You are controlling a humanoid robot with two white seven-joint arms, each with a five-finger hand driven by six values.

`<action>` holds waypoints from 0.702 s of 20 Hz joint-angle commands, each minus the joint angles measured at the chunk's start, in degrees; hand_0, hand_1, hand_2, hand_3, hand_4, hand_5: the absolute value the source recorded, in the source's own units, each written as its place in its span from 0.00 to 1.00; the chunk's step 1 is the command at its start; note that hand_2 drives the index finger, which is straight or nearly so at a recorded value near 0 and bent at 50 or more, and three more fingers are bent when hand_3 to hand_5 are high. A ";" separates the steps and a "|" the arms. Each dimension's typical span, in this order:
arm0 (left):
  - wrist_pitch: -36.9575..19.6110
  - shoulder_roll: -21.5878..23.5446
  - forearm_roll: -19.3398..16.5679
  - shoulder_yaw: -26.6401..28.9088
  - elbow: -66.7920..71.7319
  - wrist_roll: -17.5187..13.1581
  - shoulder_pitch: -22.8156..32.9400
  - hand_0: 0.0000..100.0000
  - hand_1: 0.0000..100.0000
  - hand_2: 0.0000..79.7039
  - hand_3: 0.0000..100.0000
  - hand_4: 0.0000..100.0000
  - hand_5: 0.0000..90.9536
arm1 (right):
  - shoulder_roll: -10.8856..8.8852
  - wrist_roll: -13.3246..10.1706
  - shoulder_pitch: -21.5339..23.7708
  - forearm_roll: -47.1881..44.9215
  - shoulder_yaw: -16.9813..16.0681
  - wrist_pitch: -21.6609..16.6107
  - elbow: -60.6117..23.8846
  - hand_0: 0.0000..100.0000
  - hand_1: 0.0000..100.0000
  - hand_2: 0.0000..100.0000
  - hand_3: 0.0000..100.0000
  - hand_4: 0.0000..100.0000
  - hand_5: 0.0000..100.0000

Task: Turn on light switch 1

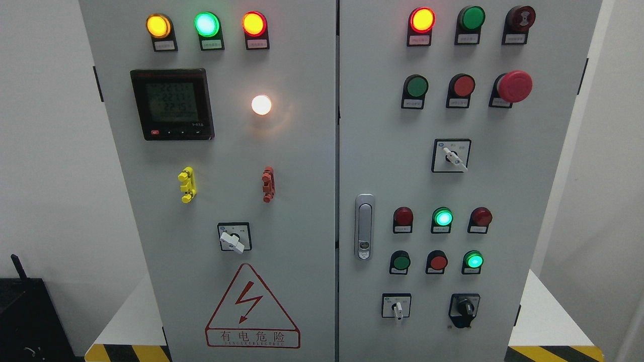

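Light switch 1 (234, 241): no robot hand in view, so nothing touches it and the state of the fingers cannot be told.

With no fingers showing, none lies near the cabinet (211, 151). The labels are too small to read. My best guess for the switch is the white rotary selector left of the door handle (364, 226) and slightly lower. Three similar selectors sit right of that handle. It looks like a small, rigid, smooth plastic knob on a fixed panel. It probably turns with a light, clicking resistance, so pinch its protruding white lever from both sides.
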 commanded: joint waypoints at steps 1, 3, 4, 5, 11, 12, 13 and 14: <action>-7.22 4.23 1.69 4.15 38.17 -3.19 4.49 0.16 0.04 0.45 0.71 0.79 0.47 | 0.00 0.03 0.00 -1.41 0.00 0.02 0.00 0.00 0.00 0.00 0.00 0.00 0.00; -7.22 4.40 1.61 3.98 46.70 -5.74 3.18 0.17 0.03 0.37 0.59 0.66 0.30 | 0.00 0.03 0.00 -1.41 0.00 0.02 0.00 0.00 0.00 0.00 0.00 0.00 0.00; -7.22 4.40 1.43 3.89 51.44 -7.06 2.47 0.17 0.03 0.30 0.50 0.58 0.18 | 0.00 0.03 0.00 -1.41 0.00 0.02 0.00 0.00 0.00 0.00 0.00 0.00 0.00; -7.14 4.40 0.99 3.80 56.19 -8.03 1.77 0.17 0.02 0.23 0.42 0.51 0.12 | 0.00 0.03 0.00 -1.41 0.00 0.02 0.00 0.00 0.00 0.00 0.00 0.00 0.00; -6.26 5.37 -1.29 -1.90 83.08 -9.88 -5.34 0.18 0.00 0.00 0.20 0.33 0.00 | 0.00 0.03 0.00 -1.41 0.00 0.02 0.00 0.00 0.00 0.00 0.00 0.00 0.00; -5.73 5.46 -1.90 -3.74 87.48 -9.88 -6.66 0.19 0.00 0.00 0.18 0.32 0.00 | 0.00 0.03 0.00 -1.41 0.00 0.02 0.00 0.00 0.00 0.00 0.00 0.00 0.00; -5.03 5.37 -2.43 -5.59 91.61 -9.88 -8.24 0.19 0.00 0.00 0.15 0.29 0.00 | 0.00 0.03 0.00 -1.41 0.00 0.02 0.00 0.00 0.00 0.00 0.00 0.00 0.00; -3.72 5.19 -2.44 -7.08 94.96 -9.88 -9.65 0.20 0.00 0.00 0.12 0.26 0.00 | 0.00 0.03 0.00 -1.41 0.00 0.02 0.00 0.00 0.00 0.00 0.00 0.00 0.00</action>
